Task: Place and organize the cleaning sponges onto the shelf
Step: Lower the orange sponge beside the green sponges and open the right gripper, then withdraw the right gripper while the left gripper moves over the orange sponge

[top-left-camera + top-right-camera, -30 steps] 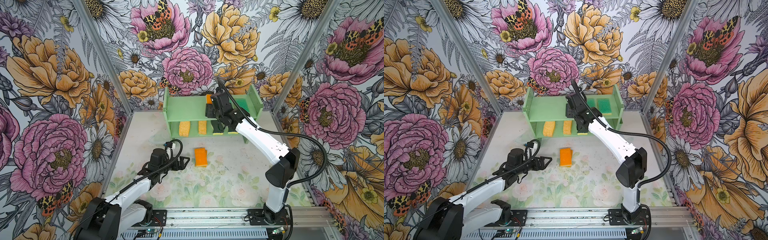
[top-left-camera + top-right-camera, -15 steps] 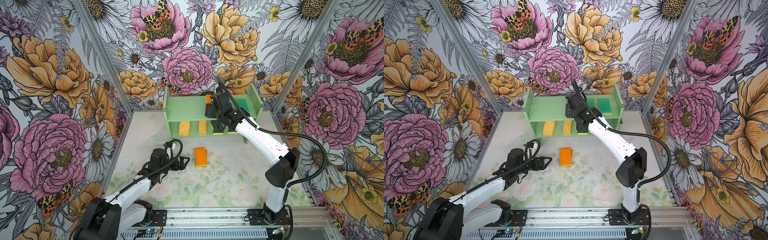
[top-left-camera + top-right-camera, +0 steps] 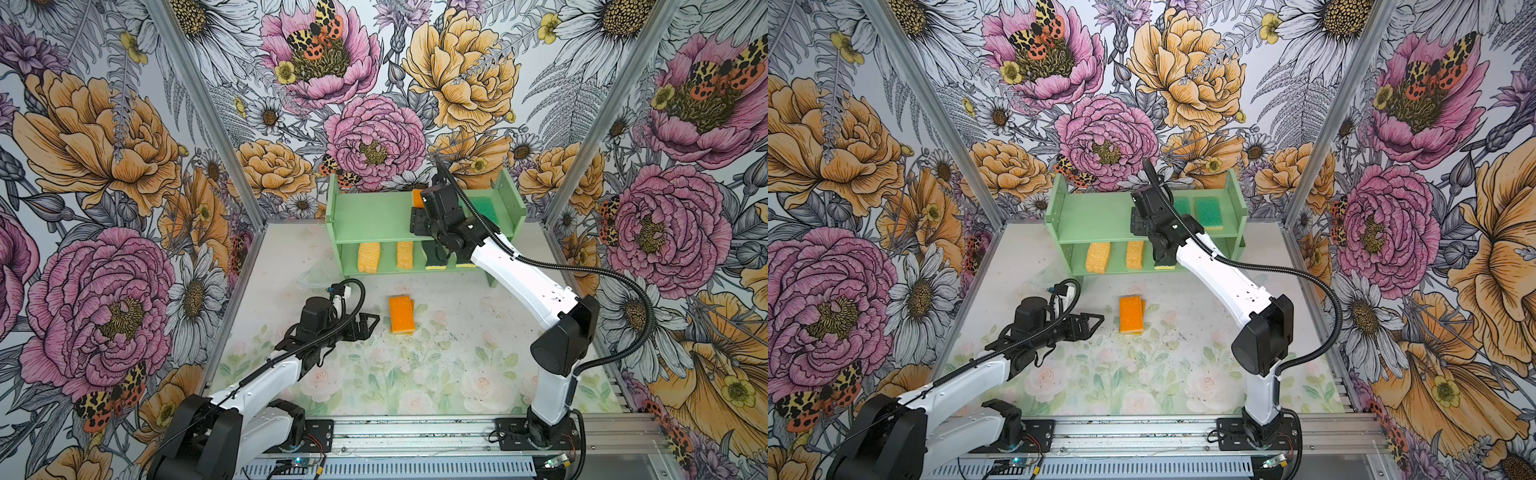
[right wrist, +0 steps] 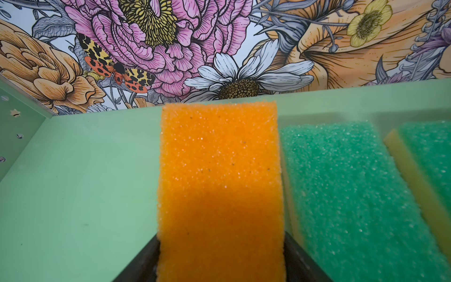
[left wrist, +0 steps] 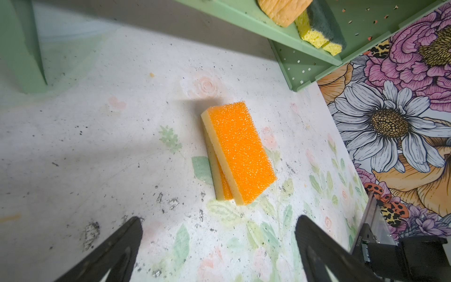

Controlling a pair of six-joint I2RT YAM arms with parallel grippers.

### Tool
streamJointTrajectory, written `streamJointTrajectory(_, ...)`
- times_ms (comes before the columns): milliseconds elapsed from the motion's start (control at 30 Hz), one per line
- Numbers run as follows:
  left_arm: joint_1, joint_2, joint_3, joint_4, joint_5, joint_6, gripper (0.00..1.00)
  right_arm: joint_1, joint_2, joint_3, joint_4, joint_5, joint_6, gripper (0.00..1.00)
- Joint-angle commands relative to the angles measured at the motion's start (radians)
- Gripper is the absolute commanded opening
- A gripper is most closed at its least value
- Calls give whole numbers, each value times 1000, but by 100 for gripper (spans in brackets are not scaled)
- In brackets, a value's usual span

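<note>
My right hand (image 4: 220, 256) is up at the shelf (image 3: 374, 216). Its jaws are pinching an orange-topped sponge (image 4: 219, 171) by the long sides, tilted up over the upper tier and just beside the two green-topped sponges (image 4: 341, 183). The bare run of that tier lies on its far side from them.

My left hand (image 5: 218, 219) is spread wide and empty, low over the worktop (image 3: 457, 332). What I'm watching is the stacked pair of orange-topped sponges (image 3: 402, 313) right in front of it, near but not touching. In both top views the pair's long axis points at the shelf front. In the left wrist view it runs away between the two fingers, so I judge the jaws would close across the short width. The upper sponge (image 5: 240, 151) sits skewed on the lower one (image 5: 214, 175), so a pinch may catch only one.

The left arm is clearly the nearer one. Nothing lies between hand and pair.

On the lower tier stand two porous yellow sponges (image 3: 369, 257) and two dark-green-topped sponges (image 3: 434, 253). The right forearm (image 3: 519, 274) crosses in front of that tier's right end, so I'd keep the left hand clear of it.
</note>
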Motion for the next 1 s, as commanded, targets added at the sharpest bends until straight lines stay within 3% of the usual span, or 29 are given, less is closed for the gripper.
streamJointTrajectory(0, 10, -11, 16, 9, 14, 20, 99, 2, 20, 22, 0, 24, 3, 74)
streamJointTrajectory(633, 9, -5, 19, 12, 15, 21, 99, 2, 12, 32, 0, 21, 2, 79)
streamJointTrajectory(967, 9, -22, 1, 16, -9, 6, 99, 5, -93, 25, -2, -21, -26, 83)
